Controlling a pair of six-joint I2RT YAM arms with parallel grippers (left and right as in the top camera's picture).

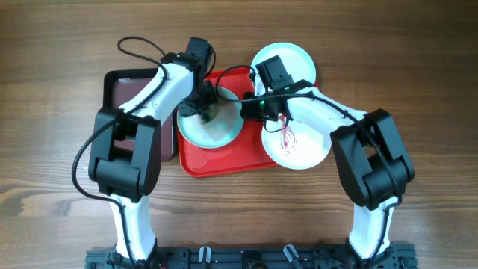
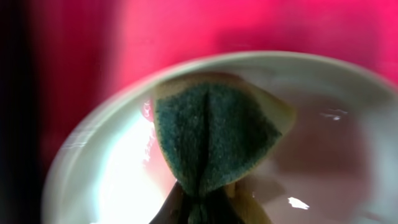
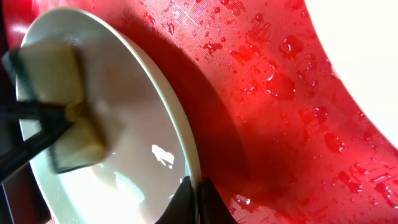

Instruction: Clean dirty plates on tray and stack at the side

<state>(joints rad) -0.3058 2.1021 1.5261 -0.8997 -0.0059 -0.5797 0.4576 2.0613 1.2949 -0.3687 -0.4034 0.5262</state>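
A pale mint plate (image 1: 216,128) stands tilted on the red tray (image 1: 224,161). My left gripper (image 1: 203,104) is shut on a folded green-and-yellow sponge (image 2: 211,134) and presses it against the plate's inside (image 2: 323,155). My right gripper (image 1: 252,110) is shut on that plate's rim (image 3: 186,149), one finger on each side. A plate with a red sauce smear (image 1: 295,142) lies at the tray's right end, partly under my right arm. Another pale plate (image 1: 291,60) lies over the tray's far right corner.
A dark brown-black tray (image 1: 127,93) lies left of the red tray, partly under my left arm. The red tray's floor is wet with droplets (image 3: 280,81). The wooden table (image 1: 418,75) surrounds everything.
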